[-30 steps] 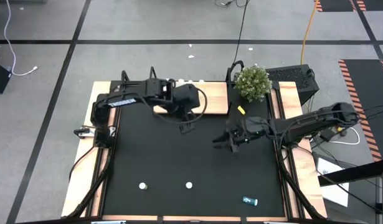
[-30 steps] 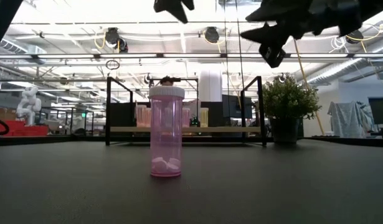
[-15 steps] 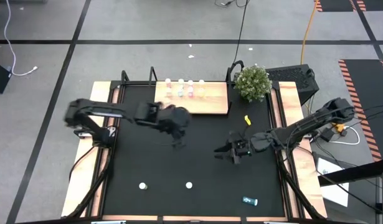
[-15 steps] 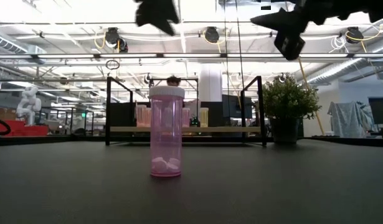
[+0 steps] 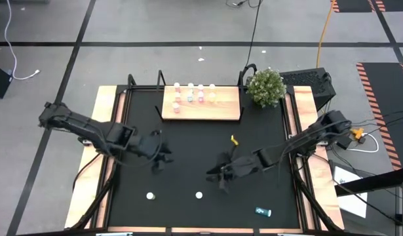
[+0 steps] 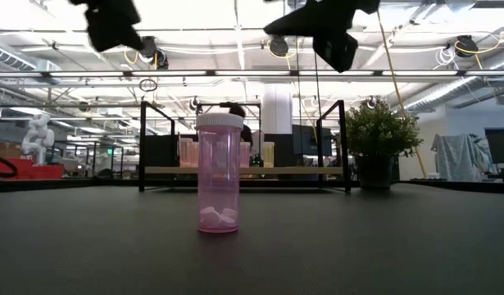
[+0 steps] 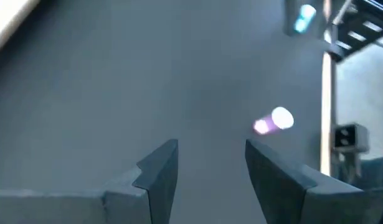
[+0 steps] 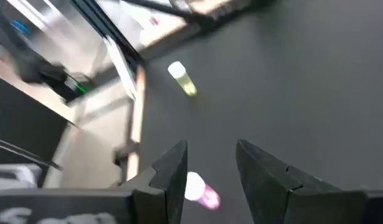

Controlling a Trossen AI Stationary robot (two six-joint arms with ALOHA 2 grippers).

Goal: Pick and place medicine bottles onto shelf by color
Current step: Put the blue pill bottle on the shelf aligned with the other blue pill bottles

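Bottles (image 5: 194, 93) stand on the shelf (image 5: 221, 111) beside a plant (image 5: 265, 86); both tools (image 5: 158, 155) (image 5: 222, 177) spread, empty

- The mat (image 5: 201, 157) covering the table is looking matt black and smooth, like rubber or fabric.
- The table's side rims (image 5: 84, 187) are showing pale, bare wood.
- The shelf (image 5: 201, 111) at the far edge is showing light wood with thin black metal brackets (image 6: 142, 143).
- The pink bottle (image 6: 218, 174) is appearing as clear, glossy tinted plastic with an opaque white cap.
- The left gripper (image 7: 207, 171) and right gripper (image 8: 210, 171) are showing dull, dark, smooth plastic fingers.
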